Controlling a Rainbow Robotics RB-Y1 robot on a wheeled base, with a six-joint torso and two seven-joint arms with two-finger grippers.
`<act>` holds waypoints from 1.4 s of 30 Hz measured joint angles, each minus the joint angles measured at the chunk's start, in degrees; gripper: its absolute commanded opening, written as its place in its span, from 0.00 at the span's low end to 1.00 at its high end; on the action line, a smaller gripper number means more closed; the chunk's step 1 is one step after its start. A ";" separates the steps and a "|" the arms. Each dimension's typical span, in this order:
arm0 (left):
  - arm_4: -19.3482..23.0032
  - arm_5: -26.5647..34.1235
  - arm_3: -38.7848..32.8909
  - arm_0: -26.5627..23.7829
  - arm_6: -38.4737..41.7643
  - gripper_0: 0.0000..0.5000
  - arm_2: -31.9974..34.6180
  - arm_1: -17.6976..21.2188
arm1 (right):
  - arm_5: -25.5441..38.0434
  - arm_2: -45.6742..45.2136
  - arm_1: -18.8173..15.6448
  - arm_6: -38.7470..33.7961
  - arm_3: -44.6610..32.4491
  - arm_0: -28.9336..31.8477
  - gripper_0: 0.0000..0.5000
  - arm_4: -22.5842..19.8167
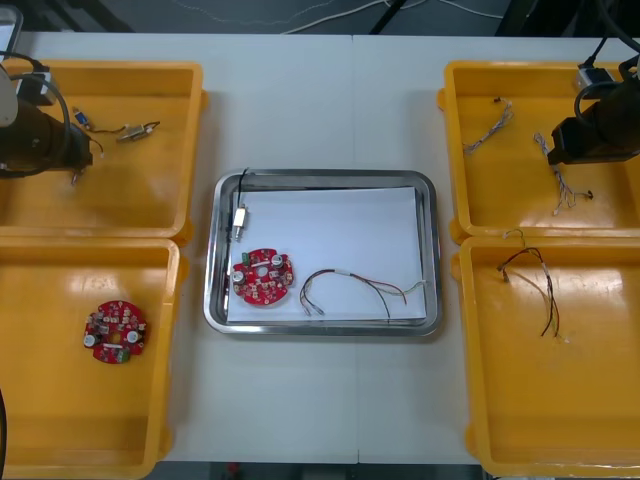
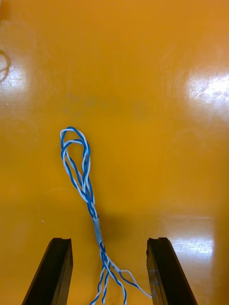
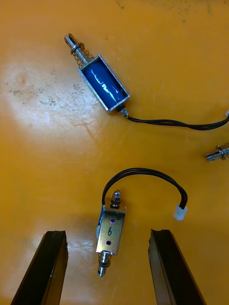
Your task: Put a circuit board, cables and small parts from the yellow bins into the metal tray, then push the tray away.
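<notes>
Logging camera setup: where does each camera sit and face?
Front: above the arms, steeply down at the table; left arm and right arm at the sides.
Left wrist: on the left arm, down into the far left bin; left gripper open astride a small metal part.
Right wrist: on the right arm, down into the far right bin; right gripper open astride the blue and white cable.
Shared: front and right wrist show that cable.

Red circuit board (image 1: 262, 277) inside metal tray (image 1: 330, 179)
</notes>
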 measured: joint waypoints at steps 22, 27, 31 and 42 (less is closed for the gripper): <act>-3.22 0.00 7.20 -4.32 -0.11 1.00 -0.18 -1.88 | -4.16 0.22 2.03 0.01 3.92 0.02 0.90 0.11; -3.25 0.00 9.13 -5.52 -0.26 1.00 -0.18 -1.89 | -5.00 0.49 2.22 0.01 4.82 0.02 0.91 0.13; -3.30 0.00 10.36 -6.24 -0.42 1.00 -0.18 -1.90 | -5.19 0.49 2.23 0.01 4.96 0.02 0.90 0.13; -3.34 0.00 13.11 -7.44 -4.73 1.00 -0.18 -1.91 | -5.25 0.54 2.23 0.02 4.98 0.02 0.00 0.19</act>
